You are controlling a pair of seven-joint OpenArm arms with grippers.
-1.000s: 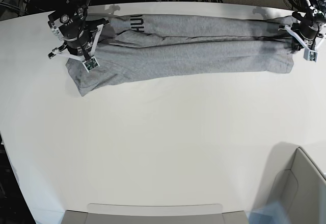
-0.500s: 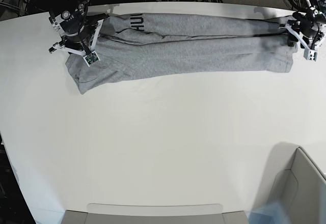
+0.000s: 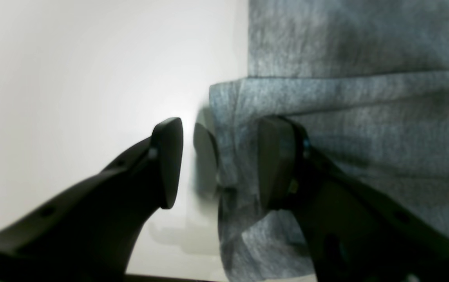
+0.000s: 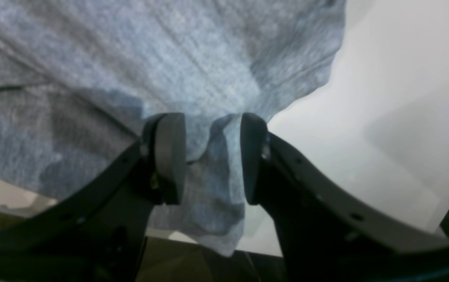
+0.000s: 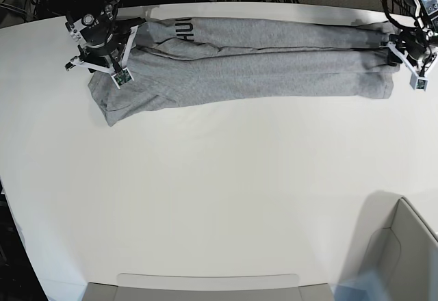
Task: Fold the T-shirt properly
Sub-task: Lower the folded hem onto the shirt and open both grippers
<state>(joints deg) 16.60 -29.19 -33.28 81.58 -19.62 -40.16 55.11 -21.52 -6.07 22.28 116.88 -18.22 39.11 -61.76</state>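
Base view: heather-grey cotton T-shirt (image 5: pixel 253 65), folded into a long band along the far edge of the matte white table (image 5: pixel 219 198). Judged light, limp, wrinkle-prone; best pinched at the band's ends. Left gripper (image 3: pixel 220 160) stands parted astride a hem fold. Right gripper (image 4: pixel 212 156) stands parted around bunched fabric.

Heather-grey T-shirt (image 5: pixel 246 68) folded into long band along table's far edge, black lettering showing near one end.
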